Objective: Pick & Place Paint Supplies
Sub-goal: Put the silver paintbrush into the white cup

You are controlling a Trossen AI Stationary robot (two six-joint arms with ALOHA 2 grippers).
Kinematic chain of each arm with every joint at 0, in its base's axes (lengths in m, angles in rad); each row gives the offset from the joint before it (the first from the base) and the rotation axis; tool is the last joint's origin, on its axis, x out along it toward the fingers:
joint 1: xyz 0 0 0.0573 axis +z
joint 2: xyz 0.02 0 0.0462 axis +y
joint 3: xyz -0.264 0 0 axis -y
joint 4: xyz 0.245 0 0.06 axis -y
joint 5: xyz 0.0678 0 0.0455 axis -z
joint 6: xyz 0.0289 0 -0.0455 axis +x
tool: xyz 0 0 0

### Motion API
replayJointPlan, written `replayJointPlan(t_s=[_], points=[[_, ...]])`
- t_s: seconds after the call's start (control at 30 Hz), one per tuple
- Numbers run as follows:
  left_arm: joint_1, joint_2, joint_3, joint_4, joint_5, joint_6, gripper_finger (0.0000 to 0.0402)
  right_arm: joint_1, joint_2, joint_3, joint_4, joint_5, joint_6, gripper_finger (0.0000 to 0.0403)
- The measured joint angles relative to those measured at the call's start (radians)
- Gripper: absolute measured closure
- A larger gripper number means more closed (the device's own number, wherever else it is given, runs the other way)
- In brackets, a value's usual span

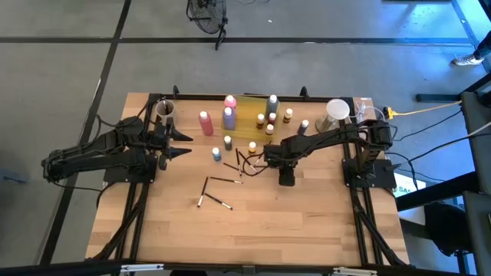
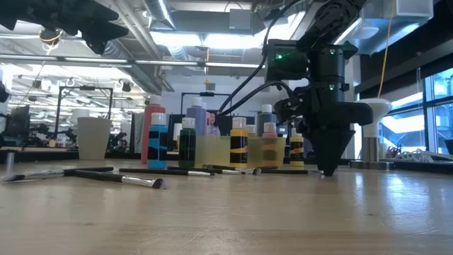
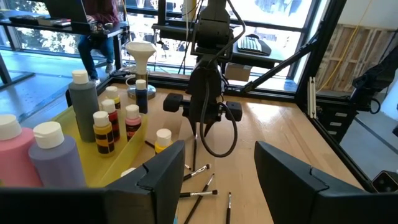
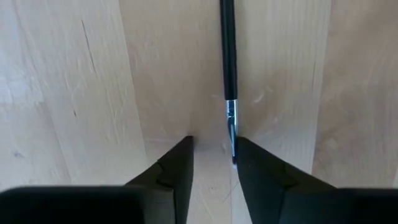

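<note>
Between right end effector (image 4: 212, 158) fingers, narrowly parted, ungripped: thin black brush (image 4: 228, 56), silver ferrule, on table.

The high view looks straight down from well above on the whole desk (image 1: 307, 222) and both arms. The low view sits at desk-top height, facing level across the surface into the room. The left wrist view looks across the desk toward the right arm, and shares the yellow tray (image 3: 134, 152) with both those views. The right wrist view faces straight down, very near the wood, at one brush (image 4: 228, 56).
</note>
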Motion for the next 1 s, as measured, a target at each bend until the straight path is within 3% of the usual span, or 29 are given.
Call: replayJointPlan(t_s=[0.6,1.0], points=[[0.000,0.000,0.000,0.000,0.000,0.000,0.0212,0.000,0.000,0.001,-0.006,-0.001,0.003,0.0328],[0.000,0.000,0.000,0.000,0.000,0.000,0.0212,0.000,0.000,0.001,-0.015,-0.001,0.005,0.0397]])
